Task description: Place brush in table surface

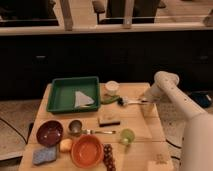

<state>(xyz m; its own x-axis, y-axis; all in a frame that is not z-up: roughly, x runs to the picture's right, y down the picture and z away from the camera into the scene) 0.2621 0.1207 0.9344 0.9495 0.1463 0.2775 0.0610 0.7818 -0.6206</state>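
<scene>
The brush [121,101] has a dark rounded head and a thin pale handle that points right. It is low over the far right part of the light wooden table surface [137,125]; I cannot tell whether it rests on the wood or is just above it. My gripper [145,103] is at the right end of the handle, at the end of the white arm [165,82] that comes in from the right. It is open and does not grip the handle.
A green tray [60,94] with a white sheet stands at the back left. A white cup [112,86] and a green item [110,99] are left of the brush. Nearer are a tan block [108,120], a metal utensil [100,132], bowls [87,150], a blue sponge [44,155] and grapes [108,156].
</scene>
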